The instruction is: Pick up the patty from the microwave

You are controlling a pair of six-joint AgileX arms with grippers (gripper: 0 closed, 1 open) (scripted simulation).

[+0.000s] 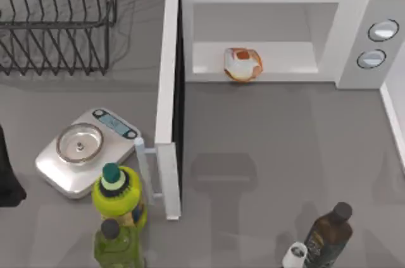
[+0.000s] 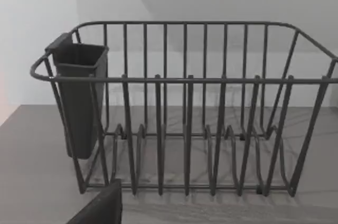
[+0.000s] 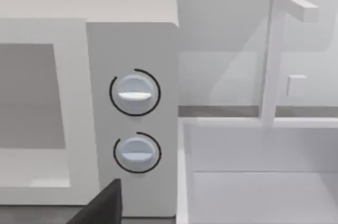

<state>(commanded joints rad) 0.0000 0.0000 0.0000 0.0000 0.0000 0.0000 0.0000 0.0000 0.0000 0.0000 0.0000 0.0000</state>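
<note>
1. Still untouched, the patty (image 1: pixel 242 64) sits at the front edge of the microwave (image 1: pixel 351 40) floor, its door (image 1: pixel 168 110) swung wide open over the grey bench (image 1: pixel 272 148).
2. Neither arm's tool is near it; whether either is spread or pressed together cannot be told.
3. Judged the opening step: an arm must reach into the cavity and pinch the patty.
4. No brand or legible writing appears on the dials (image 3: pixel 135 93) or the kitchen scale (image 1: pixel 85 151).

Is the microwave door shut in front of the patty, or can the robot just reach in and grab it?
The door is swung wide open, so nothing visible blocks the patty. It sits at the front edge of the microwave floor, with bare table before it.
</note>
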